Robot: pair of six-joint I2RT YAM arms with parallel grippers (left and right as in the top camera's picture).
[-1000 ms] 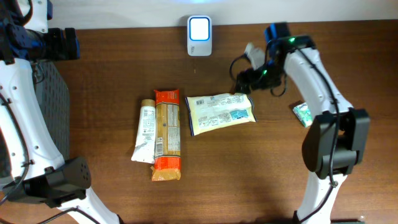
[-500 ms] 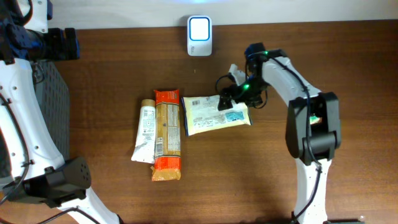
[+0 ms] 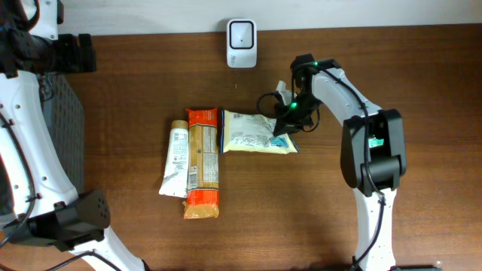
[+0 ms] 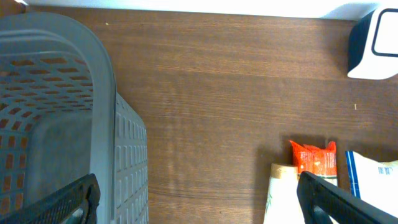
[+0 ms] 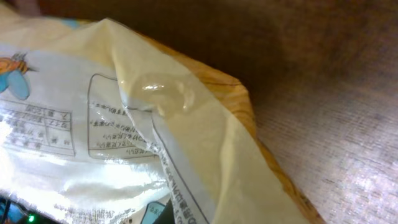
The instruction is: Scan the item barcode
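The right gripper [image 3: 288, 120] is pressing its fingers together on the right end of the pale yellow plastic packet [image 3: 252, 132], where the thin film is standing up in a crease. In the right wrist view this packet [image 5: 186, 143] is looking glossy and wrinkled, with small printed text boxes. It is lying on the brown wooden table [image 3: 301, 211], stretching left from the gripper. Further left, a long tan packet with orange ends [image 3: 202, 162] and a white tube [image 3: 176, 159] are lying side by side, touching. The white barcode scanner [image 3: 241, 34], a rounded box, is standing beyond the gripper at the far edge, apart from the packet. The left gripper [image 4: 198, 186] is hanging far to the left with fingers spread wide, beside a grey perforated plastic basket [image 4: 106, 81].
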